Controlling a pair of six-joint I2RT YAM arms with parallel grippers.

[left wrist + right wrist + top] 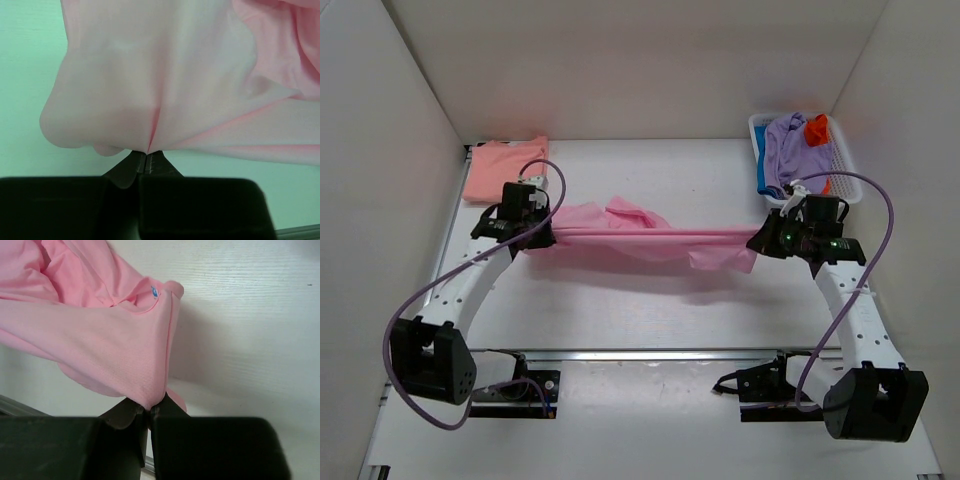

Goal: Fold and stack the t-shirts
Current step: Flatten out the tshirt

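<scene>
The light pink t-shirt (640, 240) is being held above the middle of the table (650, 320), stretched into a taut band between the two tools. Its left end is being pinched by the left tool (542, 237), whose fingers (127, 170) are being pressed together on a gathered fold of the cloth, as is being shown in the left wrist view. Its right end is being pinched by the right tool (760, 240), whose fingers (125, 412) are likewise being pressed together on a bunched edge. A small blue label (154, 291) is being shown on the cloth just above that grip. Loose folds are being left hanging below the taut line and bulging above it, and a shadow is being cast on the table beneath them. The salmon-peach t-shirt (505, 170) is being seen lying flat in a neat rectangle at the far left corner of the table, well apart from the pink one. The white slatted basket (843, 165) is being seen at the far right corner. The lavender t-shirt (785, 145), the orange t-shirt (817, 130) and the blue t-shirt (761, 175) are being carried in it, the lavender one spilling over its near rim.
</scene>
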